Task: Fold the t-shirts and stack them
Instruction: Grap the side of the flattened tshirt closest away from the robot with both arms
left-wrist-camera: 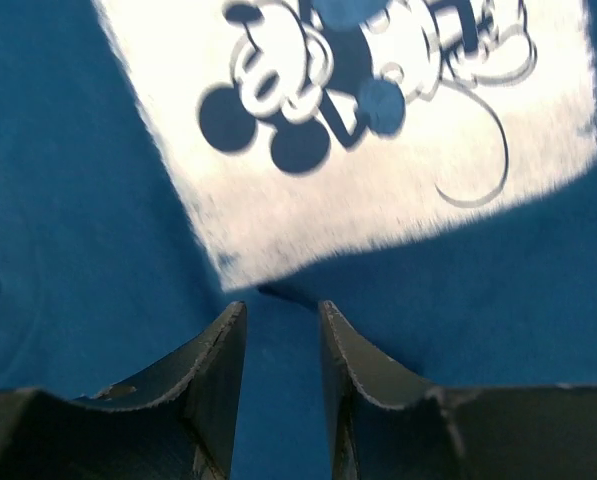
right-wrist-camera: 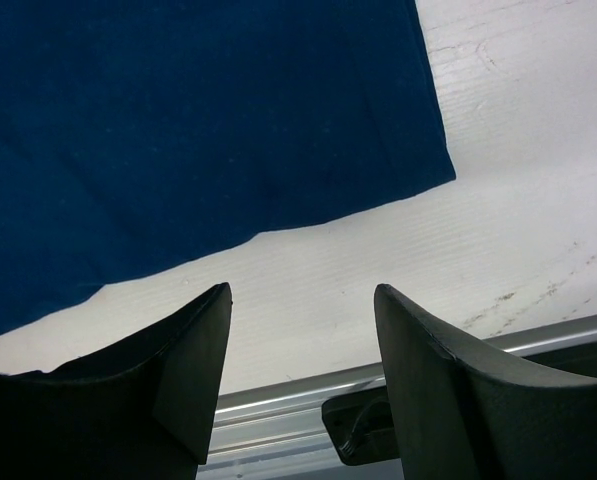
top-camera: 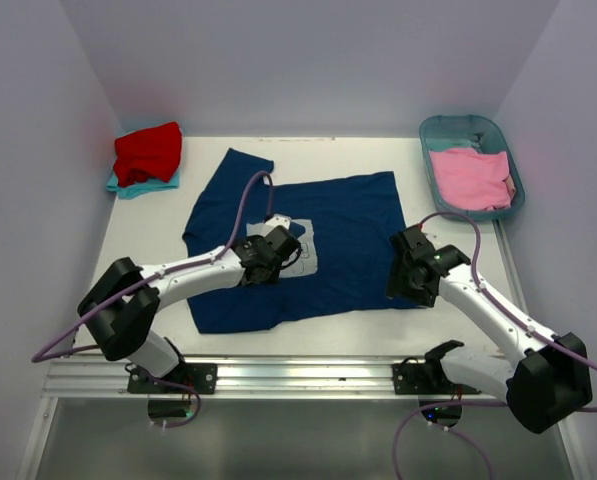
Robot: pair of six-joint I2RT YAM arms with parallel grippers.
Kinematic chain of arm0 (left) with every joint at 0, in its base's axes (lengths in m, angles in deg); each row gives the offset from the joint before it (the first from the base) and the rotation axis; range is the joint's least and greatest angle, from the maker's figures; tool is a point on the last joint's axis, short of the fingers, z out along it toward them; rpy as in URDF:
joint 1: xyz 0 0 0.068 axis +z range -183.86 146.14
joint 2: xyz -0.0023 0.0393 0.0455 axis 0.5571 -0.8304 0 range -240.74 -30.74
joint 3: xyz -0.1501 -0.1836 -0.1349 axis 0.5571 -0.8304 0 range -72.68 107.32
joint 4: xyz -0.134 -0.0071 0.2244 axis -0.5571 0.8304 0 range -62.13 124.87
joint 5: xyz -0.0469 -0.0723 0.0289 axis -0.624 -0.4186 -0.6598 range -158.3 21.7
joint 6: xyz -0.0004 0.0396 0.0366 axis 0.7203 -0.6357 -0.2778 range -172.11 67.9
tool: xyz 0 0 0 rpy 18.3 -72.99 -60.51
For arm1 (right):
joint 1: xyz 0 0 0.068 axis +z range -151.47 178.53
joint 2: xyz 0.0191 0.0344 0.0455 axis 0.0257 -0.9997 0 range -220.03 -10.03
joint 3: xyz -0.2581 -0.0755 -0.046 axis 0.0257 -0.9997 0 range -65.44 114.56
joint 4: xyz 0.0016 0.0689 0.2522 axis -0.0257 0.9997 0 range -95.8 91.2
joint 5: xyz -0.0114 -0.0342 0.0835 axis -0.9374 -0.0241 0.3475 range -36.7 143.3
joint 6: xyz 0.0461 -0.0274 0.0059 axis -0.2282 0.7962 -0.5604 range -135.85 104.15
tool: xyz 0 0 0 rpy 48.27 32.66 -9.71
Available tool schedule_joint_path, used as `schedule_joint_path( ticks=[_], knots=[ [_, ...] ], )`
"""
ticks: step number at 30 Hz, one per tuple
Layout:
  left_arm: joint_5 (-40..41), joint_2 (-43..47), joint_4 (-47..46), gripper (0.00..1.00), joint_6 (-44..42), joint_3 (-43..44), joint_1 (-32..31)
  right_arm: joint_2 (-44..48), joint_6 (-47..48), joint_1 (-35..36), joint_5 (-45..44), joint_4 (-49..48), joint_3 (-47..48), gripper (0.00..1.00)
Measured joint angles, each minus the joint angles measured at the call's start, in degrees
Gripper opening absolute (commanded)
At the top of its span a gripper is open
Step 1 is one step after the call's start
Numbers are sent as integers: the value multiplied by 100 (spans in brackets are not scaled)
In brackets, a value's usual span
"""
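Top view: navy shirt (top-camera: 348,230) lies spread flat at mid-worktop (top-camera: 308,150), print side up, not folded yet. Red shirt (top-camera: 150,152) sits folded on a teal shirt (top-camera: 138,187) at the far left corner, which looks like the stack begun. Pink shirt (top-camera: 470,178) is bunched in the tub (top-camera: 456,122) at the far right corner, untouched. Left gripper (top-camera: 283,252) is over the mouse print (top-camera: 303,240), right gripper (top-camera: 398,288) by the shirt's near right corner.

Left wrist: jaws narrowly parted just above the cloth at the print's edge, nothing pinched between them.

Right wrist: jaws wide and empty, over bare worktop just off the navy hem, rail (right-wrist-camera: 278,400) below.

Judgement: two shirts done, two left
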Motion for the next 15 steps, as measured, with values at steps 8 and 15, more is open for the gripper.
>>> schedule_joint_path(
  ticks=[8, 15],
  knots=[
    [-118, -306, -175, 38, -229, 46, 435, 2, 0, 2, 2, -9, -13, 63],
    [-446, -352, -326, 35, -380, 37, 697, 0, -2, 0, 0, -11, -13, 63]
  ],
)
